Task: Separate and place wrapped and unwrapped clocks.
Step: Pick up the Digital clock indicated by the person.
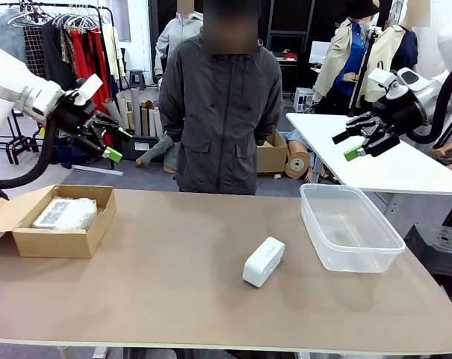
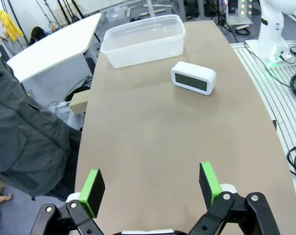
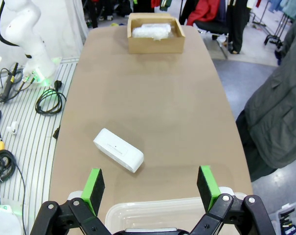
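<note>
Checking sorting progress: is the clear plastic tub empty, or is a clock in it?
Empty: nothing shows inside the clear plastic tub; the unwrapped clock lies on the table outside it.

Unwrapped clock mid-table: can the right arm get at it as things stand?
Probably yes. The unwrapped clock lies alone on bare table, nothing over it. The right gripper hangs open and empty; the clear tub stands apart from the clock, so a top-down approach looks free.

brown cardboard box (image 1: 50, 243) at table (image 1: 173, 299) left end; clear plastic tub (image 1: 364, 256) at right; person in dark jacket (image 1: 220, 112) behind.
</note>
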{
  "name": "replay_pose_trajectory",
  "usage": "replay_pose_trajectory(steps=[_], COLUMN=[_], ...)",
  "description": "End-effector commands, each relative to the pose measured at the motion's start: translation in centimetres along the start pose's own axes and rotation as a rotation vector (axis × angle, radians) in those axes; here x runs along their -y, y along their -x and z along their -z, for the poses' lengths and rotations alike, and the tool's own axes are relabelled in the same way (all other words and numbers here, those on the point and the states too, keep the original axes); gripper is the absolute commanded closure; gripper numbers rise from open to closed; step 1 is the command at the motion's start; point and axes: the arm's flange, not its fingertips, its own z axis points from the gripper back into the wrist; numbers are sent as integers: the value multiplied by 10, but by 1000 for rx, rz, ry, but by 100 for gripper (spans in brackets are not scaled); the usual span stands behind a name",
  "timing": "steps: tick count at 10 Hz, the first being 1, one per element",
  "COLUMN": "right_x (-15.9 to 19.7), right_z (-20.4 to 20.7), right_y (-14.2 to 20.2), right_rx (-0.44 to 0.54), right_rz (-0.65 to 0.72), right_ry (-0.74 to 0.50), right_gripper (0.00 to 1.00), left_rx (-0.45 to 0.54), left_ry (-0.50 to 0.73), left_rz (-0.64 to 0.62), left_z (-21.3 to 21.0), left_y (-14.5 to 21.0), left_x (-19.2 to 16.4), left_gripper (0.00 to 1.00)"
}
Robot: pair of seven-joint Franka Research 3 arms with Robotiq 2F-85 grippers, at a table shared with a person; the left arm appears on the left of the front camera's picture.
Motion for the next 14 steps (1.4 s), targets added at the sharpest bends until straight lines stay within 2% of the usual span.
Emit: replay_pose_trajectory(steps=[1, 14], right_x=[-2, -2], right_z=[0, 0], right_y=[-1, -1], right_rx=[2, 2], right_rz=[-2, -2], right_ry=[3, 3], right_gripper=[0, 0], left_rx=[0, 0], left_ry=[-12, -12], left_rz=[3, 3], left_z=[-1, -1], left_y=[0, 0], left_x=[5, 5], left_gripper=[0, 0])
